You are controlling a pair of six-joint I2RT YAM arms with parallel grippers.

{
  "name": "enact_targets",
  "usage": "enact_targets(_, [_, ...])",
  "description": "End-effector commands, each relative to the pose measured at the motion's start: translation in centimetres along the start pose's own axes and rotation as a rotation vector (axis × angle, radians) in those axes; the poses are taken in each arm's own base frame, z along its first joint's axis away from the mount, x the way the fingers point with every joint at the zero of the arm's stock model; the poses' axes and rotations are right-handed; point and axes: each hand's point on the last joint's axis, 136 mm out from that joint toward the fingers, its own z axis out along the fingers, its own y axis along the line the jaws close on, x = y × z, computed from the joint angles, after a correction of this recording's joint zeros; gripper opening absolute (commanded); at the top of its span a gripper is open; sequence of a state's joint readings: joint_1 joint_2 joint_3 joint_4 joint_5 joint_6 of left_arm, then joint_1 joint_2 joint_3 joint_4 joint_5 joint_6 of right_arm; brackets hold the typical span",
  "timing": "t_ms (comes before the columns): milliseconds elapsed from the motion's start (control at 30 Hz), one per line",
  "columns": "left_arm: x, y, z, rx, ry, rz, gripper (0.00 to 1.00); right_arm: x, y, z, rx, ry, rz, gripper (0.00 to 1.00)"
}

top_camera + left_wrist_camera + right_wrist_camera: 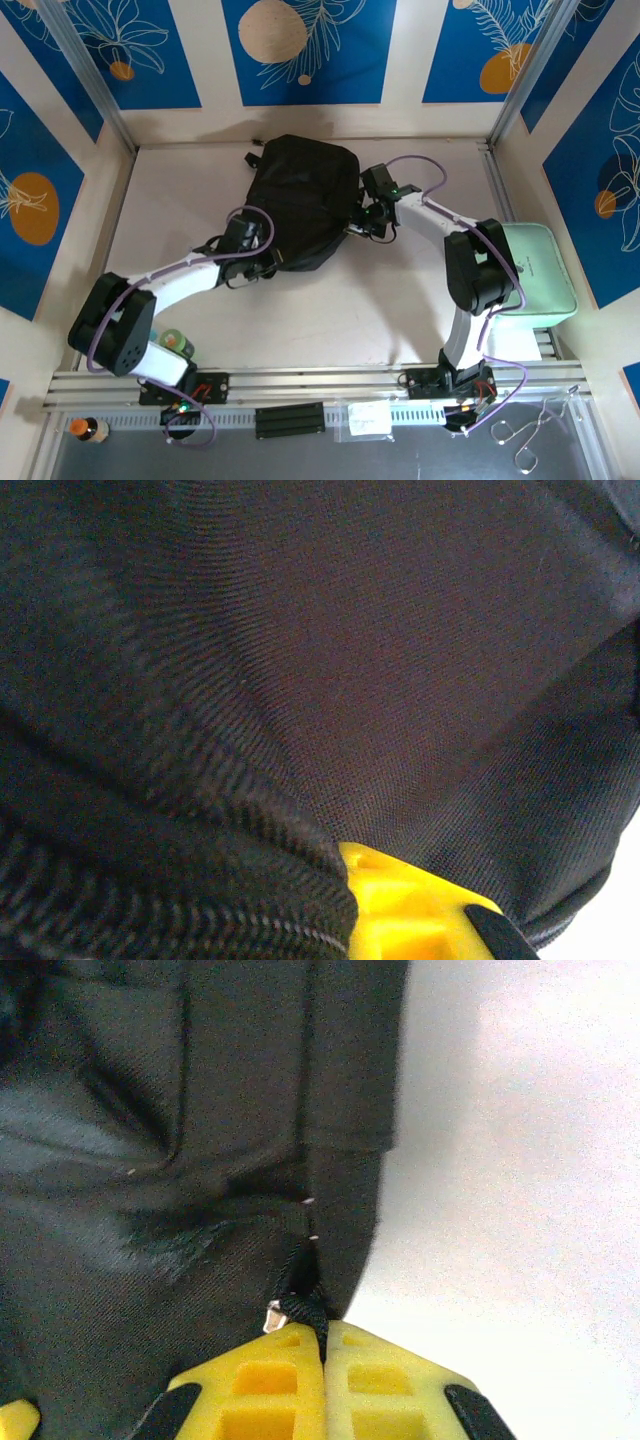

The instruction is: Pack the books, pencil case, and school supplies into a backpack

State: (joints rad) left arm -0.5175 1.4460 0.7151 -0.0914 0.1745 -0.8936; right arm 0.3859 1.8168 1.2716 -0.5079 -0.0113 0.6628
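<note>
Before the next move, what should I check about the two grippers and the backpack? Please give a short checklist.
1. Right gripper shut on zip pull: ok.
2. Left gripper holding the backpack: cannot tell, fabric hides the grip.
3. Backpack lying on table: ok.
4. Backpack open enough for packing: cannot tell.
5. Green box apart from backpack: ok.

Bright, even overhead light; soft shadows around the backpack [300, 205]. Wrist views close-up, fabric blurry; table [520, 1160] right of backpack washed-out white.
</note>
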Motion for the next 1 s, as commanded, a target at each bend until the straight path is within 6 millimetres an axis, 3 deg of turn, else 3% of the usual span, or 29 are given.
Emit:
enact_targets(0, [5.1, 3.0, -1.0, -0.1, 0.144, 0.069, 0.02, -0.3, -2.7, -1.8, 0.047, -0.051, 0.041, 0.0])
enact_targets(100, [6.4, 2.7, -2.0, -0.109, 0.15, 0.129, 0.06, 1.1, -2.5, -2.6, -0.006, -0.034, 0.01, 0.0])
enact_targets(167, [6.8, 2.5, -2.9, -0.116, 0.151, 0.166, 0.16, 1.8, -2.0, -3.2, -0.056, -0.031, -0.015, 0.0])
enact_targets(267, [5.8, 2.3, -4.8, -0.149, 0.111, 0.202, 0.43, 1.7, -1.0, -4.8, -0.11, -0.067, -0.046, 0.17])
enact_targets(333, [4.7, 2.0, -6.4, -0.169, 0.065, 0.236, 0.54, 1.3, -0.2, -6.2, -0.146, -0.111, -0.068, 0.34])
enact_targets(433, [2.8, 0.8, -8.7, -0.191, -0.002, 0.303, 0.65, 0.7, 0.5, -7.9, -0.176, -0.18, -0.082, 0.53])
enact_targets(533, [0.7, -1.7, -9.7, -0.153, -0.06, 0.393, 0.73, 0.1, 0.5, -8.2, -0.185, -0.218, -0.061, 0.61])
enact_targets(733, [-3.2, -11.0, -6.5, 0.065, -0.106, 0.534, 0.79, -1.9, -0.5, -6.2, -0.246, -0.198, 0.08, 0.65])
enact_targets(867, [-5.8, -14.9, -2.6, 0.075, -0.081, 0.646, 0.75, -2.6, -0.6, -4.3, -0.291, -0.151, 0.118, 0.65])
enact_targets(967, [-7.1, -16.8, 0.1, 0.066, -0.052, 0.694, 0.71, -2.8, -0.5, -3.2, -0.313, -0.109, 0.13, 0.65])
